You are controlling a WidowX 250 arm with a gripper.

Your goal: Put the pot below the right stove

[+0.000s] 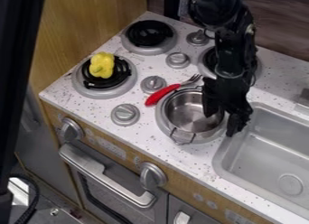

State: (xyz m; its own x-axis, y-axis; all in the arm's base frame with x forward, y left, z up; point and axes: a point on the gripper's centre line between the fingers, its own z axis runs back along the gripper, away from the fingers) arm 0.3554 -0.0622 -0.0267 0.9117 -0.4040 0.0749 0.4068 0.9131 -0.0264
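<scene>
Straddling the rim of the pot (pixel 188 118), the gripper (pixel 222 123) stands wide. Placing at the front right burner (pixel 161 121) seems done; only retreat is left.

Arm (pixel 232 49): black throughout, no second body colour visible. Upper end is a bulky, rounded black housing (pixel 212 8) with soft glossy highlights. Below it, a narrower black forearm section, roughly straight-sided, with an uneven, knobbly outline along one edge. Small pale specks on that edge; could be screws or reflections, can't tell. Curved grey highlight across the lower forearm. Thin dark line beside it, possibly a cable. Black two-finger gripper (pixel 219 124): chunky, angular body, broad dark fingers (pixel 210 99), jagged outer contour. Markings: none legible.
</scene>
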